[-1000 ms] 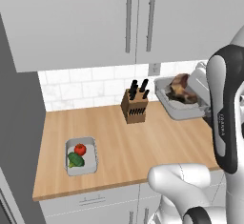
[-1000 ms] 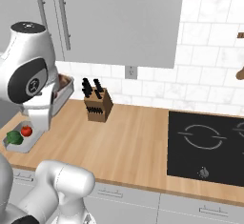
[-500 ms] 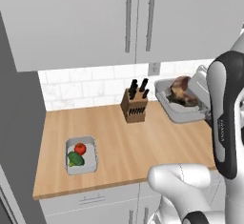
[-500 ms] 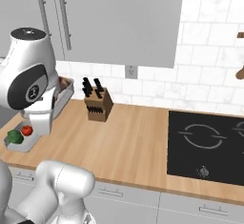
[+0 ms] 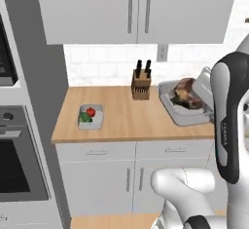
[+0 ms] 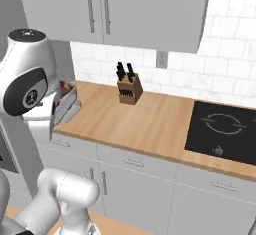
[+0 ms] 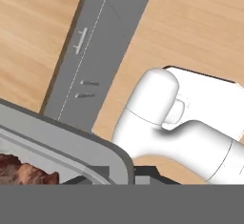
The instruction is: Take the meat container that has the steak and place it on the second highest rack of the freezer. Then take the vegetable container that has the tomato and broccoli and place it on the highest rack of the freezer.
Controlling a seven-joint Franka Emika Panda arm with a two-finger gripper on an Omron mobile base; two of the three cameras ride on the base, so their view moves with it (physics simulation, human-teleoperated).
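Observation:
The grey meat container (image 5: 186,110) hangs tilted in the air at the counter's right end, with the brown steak (image 5: 184,92) inside it. In the hand view my gripper (image 7: 121,173) is shut on the container's rim (image 7: 71,133), and a piece of the steak (image 7: 21,173) shows at the lower left. From the right base view the meat container (image 6: 67,107) sits beside my arm. The vegetable container (image 5: 91,117) rests on the counter's left part, holding the red tomato (image 5: 91,111) and the green broccoli (image 5: 84,118). The freezer and its racks are out of view.
A knife block (image 5: 141,85) stands at the back of the wooden counter (image 5: 126,121). A black oven (image 5: 17,160) sits in the dark column to the left. A cooktop (image 6: 222,131) lies at the counter's right. Wall cabinets (image 5: 138,9) hang above.
The whole picture has shifted: the base has drawn back from the counter, so drawers, oven and floor now show. The meat container stays in my grip.

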